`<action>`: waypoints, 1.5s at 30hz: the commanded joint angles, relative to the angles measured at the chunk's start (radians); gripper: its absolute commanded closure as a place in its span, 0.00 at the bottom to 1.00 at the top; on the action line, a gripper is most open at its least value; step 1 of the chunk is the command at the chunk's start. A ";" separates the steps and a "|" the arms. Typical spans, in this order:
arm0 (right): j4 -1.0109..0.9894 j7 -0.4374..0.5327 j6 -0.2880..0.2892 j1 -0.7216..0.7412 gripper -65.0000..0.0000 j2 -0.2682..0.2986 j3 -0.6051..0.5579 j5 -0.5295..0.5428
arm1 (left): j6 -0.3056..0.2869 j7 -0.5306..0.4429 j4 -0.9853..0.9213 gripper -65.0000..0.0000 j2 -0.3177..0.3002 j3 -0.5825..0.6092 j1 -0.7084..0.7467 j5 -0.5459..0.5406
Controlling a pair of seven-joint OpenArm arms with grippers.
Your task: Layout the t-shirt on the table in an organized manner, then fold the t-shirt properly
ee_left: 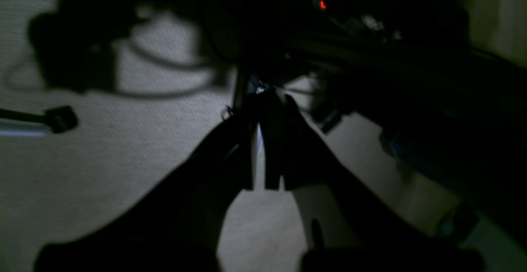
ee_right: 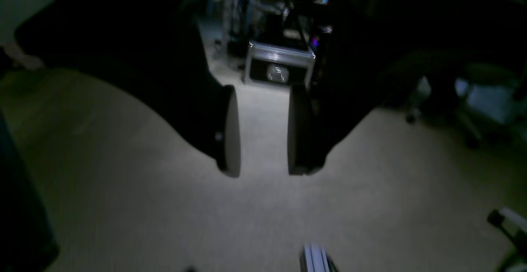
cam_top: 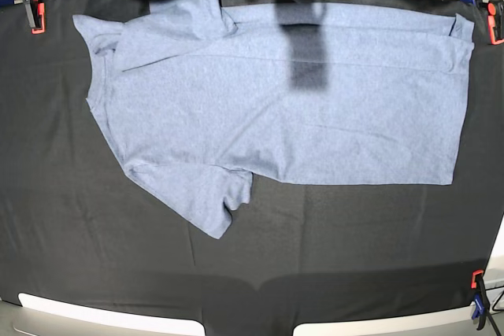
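The light blue-grey t-shirt (cam_top: 276, 108) lies spread flat on the table (cam_top: 331, 265), covered in black cloth, in the base view. Its collar end is at the left, its hem at the right; one sleeve points toward the near edge and the other is folded at the far left. Neither gripper shows in the base view. In the left wrist view my left gripper (ee_left: 259, 185) hangs over pale carpet with its jaws nearly together and nothing between them. In the right wrist view my right gripper (ee_right: 265, 172) is open and empty over carpet.
Red and blue clamps hold the cloth at the corners (cam_top: 35, 9) (cam_top: 492, 17) (cam_top: 476, 304). A dark shadow (cam_top: 307, 53) falls across the shirt's far middle. A metal-edged case (ee_right: 280, 64) and a chair base (ee_right: 453, 115) stand on the floor.
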 commanded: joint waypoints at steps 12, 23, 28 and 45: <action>-0.449 0.494 -0.246 0.203 0.71 0.008 0.004 -0.240 | -0.011 -0.105 -0.125 0.97 -0.013 -0.002 -0.114 0.119; -0.483 0.583 -0.285 0.245 0.71 -0.023 0.003 -0.112 | 0.045 -0.105 -0.125 0.97 0.097 -0.002 -0.160 0.198; -0.474 0.580 -0.263 0.250 0.71 -0.021 0.003 -0.063 | 0.053 -0.104 -0.125 0.97 0.164 -0.002 -0.164 0.205; -0.448 0.579 -0.142 0.251 0.71 -0.022 0.003 -0.056 | 0.059 -0.068 -0.124 0.97 0.181 -0.006 -0.162 0.208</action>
